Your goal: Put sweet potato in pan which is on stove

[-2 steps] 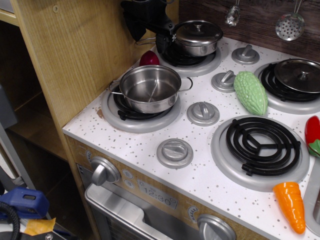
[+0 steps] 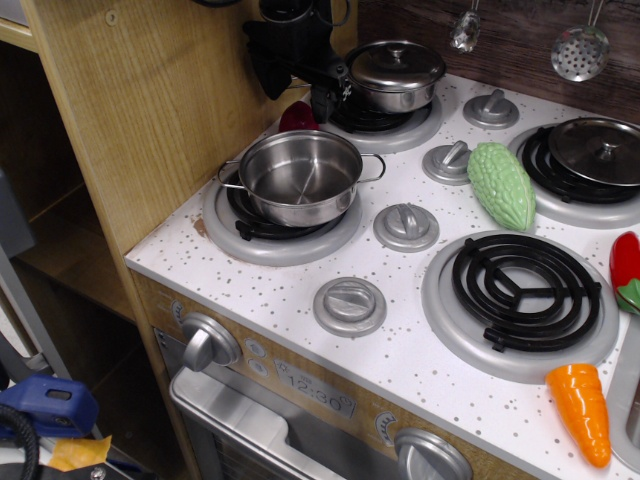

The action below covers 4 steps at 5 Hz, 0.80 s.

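The sweet potato (image 2: 297, 117), a small dark red toy, lies on the white stove (image 2: 400, 330) behind the pan, partly hidden by the pan's rim. The pan (image 2: 300, 177) is a shiny lidless steel pot with wire handles, standing empty on the front-left burner. My black gripper (image 2: 297, 92) hangs just above the sweet potato with its two fingers apart, one on each side. It is open and holds nothing.
A lidded steel pot (image 2: 397, 72) stands on the back burner right beside the gripper. A wooden wall (image 2: 150, 110) is close on the left. A green bitter gourd (image 2: 500, 185), an orange carrot (image 2: 582, 412), a red pepper (image 2: 626, 270) and a flat lidded pan (image 2: 598, 152) are to the right.
My gripper has come down a little toward the sweet potato. Nothing else has moved.
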Tool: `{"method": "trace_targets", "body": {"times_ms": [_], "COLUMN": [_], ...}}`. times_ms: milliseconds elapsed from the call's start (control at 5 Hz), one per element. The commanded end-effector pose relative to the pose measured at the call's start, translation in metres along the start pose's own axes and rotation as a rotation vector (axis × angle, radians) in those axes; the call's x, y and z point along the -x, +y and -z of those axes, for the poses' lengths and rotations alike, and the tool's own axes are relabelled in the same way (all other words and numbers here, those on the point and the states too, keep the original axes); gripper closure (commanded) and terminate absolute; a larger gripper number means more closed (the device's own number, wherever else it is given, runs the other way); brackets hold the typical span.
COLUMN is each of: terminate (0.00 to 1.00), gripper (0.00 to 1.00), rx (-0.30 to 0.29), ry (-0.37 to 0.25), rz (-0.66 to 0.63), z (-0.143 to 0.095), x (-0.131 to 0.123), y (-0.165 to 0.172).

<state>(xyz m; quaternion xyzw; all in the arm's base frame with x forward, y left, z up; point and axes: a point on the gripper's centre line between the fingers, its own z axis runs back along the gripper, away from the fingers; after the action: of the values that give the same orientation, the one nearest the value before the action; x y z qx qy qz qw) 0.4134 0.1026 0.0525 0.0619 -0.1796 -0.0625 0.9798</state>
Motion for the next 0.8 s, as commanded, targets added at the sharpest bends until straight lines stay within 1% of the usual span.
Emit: {"method": "trace_targets", "body": {"times_ms": [0, 200, 600], "terminate": [0.00, 0.00, 0.00], "gripper": [0.00, 0.00, 0.00], "rx": [-0.024, -0.037, -0.014], "ry": [-0.049, -0.065, -0.082], "rz": [-0.002, -0.020, -0.051], "z": [-0.010, -0.004, 0.011], "x": [-0.016, -0.016, -0.014], "y": [0.013, 0.012, 0.017]}}
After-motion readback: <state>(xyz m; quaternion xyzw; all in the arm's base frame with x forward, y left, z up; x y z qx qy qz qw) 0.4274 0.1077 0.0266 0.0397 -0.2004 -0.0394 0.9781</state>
